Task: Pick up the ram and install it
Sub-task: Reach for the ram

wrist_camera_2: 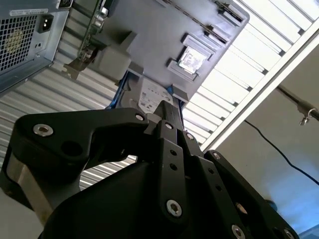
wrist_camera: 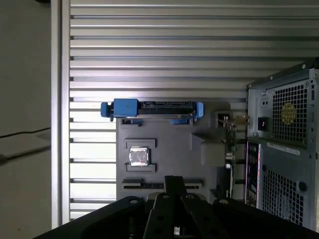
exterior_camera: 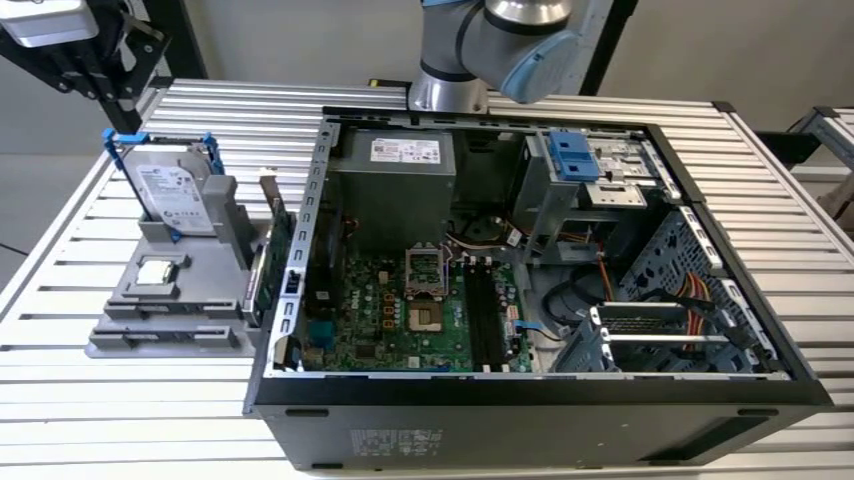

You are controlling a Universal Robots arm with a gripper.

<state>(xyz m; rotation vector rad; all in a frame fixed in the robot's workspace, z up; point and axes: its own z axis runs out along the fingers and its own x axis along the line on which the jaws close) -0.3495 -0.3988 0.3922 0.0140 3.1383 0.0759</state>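
Note:
My gripper [exterior_camera: 114,85] hangs at the top of the exterior view's left, above the far side of a grey fixture [exterior_camera: 200,300] that stands beside the open computer case [exterior_camera: 534,400]. In both wrist views the black fingers [wrist_camera: 174,181] meet in one narrow tip [wrist_camera_2: 166,107] with nothing between them, so the gripper is shut. Past the tip, a long dark strip [wrist_camera: 142,185] sits in the fixture's slot; I cannot tell whether it is the ram. The motherboard's long dark memory slots [exterior_camera: 483,320] lie inside the case.
The fixture holds a silver hard drive in a blue frame [exterior_camera: 167,190] and a small square chip [exterior_camera: 156,270]. A green card with a metal bracket [exterior_camera: 274,260] stands between the fixture and the case wall. Everything rests on a slatted metal table [exterior_camera: 80,400].

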